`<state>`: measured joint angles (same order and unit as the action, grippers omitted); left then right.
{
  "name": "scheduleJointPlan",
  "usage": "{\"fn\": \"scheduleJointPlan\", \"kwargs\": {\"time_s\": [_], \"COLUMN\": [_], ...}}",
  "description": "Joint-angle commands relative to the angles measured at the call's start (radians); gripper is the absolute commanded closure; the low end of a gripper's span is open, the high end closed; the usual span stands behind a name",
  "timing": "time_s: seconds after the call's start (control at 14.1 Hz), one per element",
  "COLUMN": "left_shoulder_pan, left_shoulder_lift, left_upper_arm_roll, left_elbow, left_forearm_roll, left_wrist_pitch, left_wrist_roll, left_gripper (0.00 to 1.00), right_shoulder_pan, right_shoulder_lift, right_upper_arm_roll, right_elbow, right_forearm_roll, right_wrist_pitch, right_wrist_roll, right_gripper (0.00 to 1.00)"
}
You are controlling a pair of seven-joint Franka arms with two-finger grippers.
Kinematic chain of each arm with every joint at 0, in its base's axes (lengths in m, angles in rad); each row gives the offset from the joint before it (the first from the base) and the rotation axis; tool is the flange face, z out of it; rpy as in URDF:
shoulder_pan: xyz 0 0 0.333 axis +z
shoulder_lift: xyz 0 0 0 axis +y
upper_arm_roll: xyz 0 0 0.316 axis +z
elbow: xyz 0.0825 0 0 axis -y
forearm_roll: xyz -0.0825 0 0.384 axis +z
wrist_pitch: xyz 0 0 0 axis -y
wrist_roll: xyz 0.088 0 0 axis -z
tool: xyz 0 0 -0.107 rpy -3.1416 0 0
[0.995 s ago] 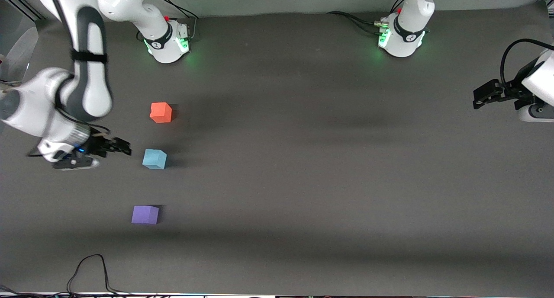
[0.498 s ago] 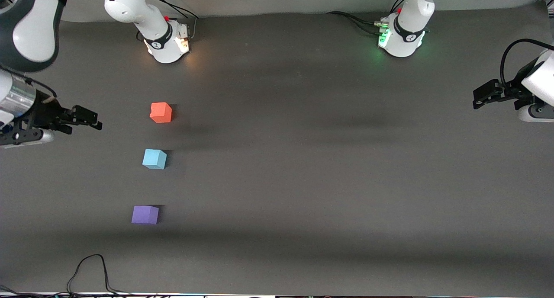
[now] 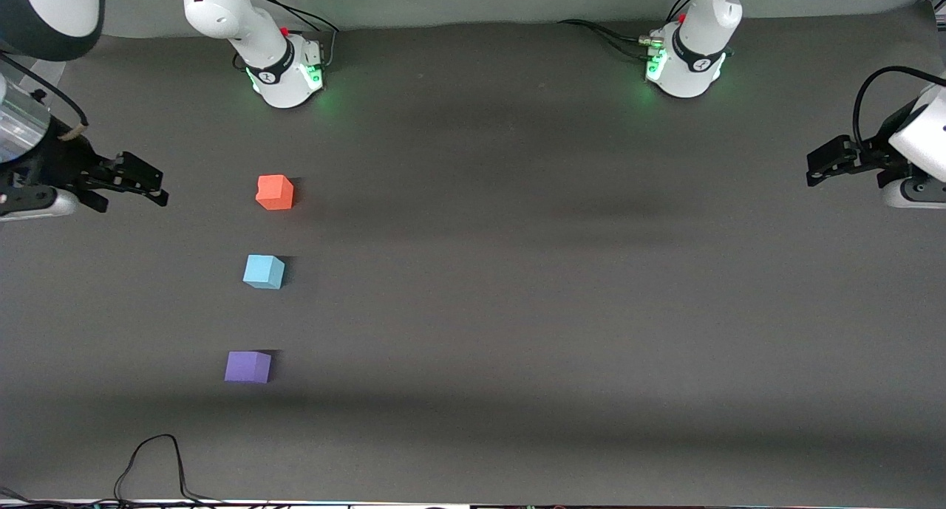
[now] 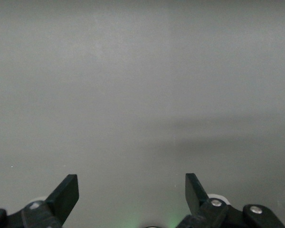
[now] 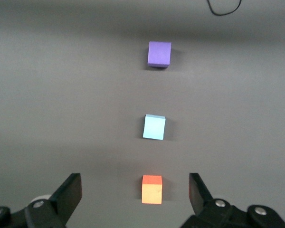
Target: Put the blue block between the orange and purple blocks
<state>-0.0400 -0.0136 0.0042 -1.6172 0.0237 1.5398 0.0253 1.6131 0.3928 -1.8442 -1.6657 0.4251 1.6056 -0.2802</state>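
Sitting turned slightly askew, blue block point(image 3: 263, 272) between orange block point(image 3: 275, 192), purple block point(image 3: 247, 366)

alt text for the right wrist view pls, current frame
Three small cubes sit in a line on the dark grey table, apart from one another: the blue block between the orange block and the purple block. The right tool is open and empty, its two black fingers framing the orange block from above. A loop of black cable lies past the purple block.

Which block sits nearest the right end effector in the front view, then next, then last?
From the right end effector, open at the right arm's end of the table:
1. Orange block, farthest from the camera.
2. Blue block, between the other two.
3. Purple block, nearest the camera.
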Motion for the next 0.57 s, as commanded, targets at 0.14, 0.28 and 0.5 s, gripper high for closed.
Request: {"fn": "scheduleJointPlan", "kwargs": {"time_s": [0.14, 0.28, 0.5], "left_shoulder_pan": [0.000, 0.000, -0.001], "left_shoulder_lift": [-0.003, -0.003, -0.003], "left_upper_arm_roll": [-0.001, -0.001, -0.001], "left_elbow": [0.005, 0.004, 0.004], "left_forearm_roll": [-0.007, -0.007, -0.007], "left_wrist_pitch": [-0.014, -0.014, -0.014], "left_wrist_roll": [0.016, 0.018, 0.016], "left_gripper": [0.00, 0.00, 0.00], "right_shoulder_pan": [-0.324, -0.479, -0.672], "right_shoulder_lift": [0.005, -0.008, -0.008], "right_upper_arm_roll": [0.251, 0.400, 0.615], "right_elbow": [0.154, 0.207, 0.289], "right_forearm_roll": [0.003, 0.004, 0.004], "right_wrist_pitch": [-0.139, -0.162, -0.162], "right_wrist_roll": [0.019, 0.021, 0.056], "right_gripper": [0.00, 0.00, 0.00]}}
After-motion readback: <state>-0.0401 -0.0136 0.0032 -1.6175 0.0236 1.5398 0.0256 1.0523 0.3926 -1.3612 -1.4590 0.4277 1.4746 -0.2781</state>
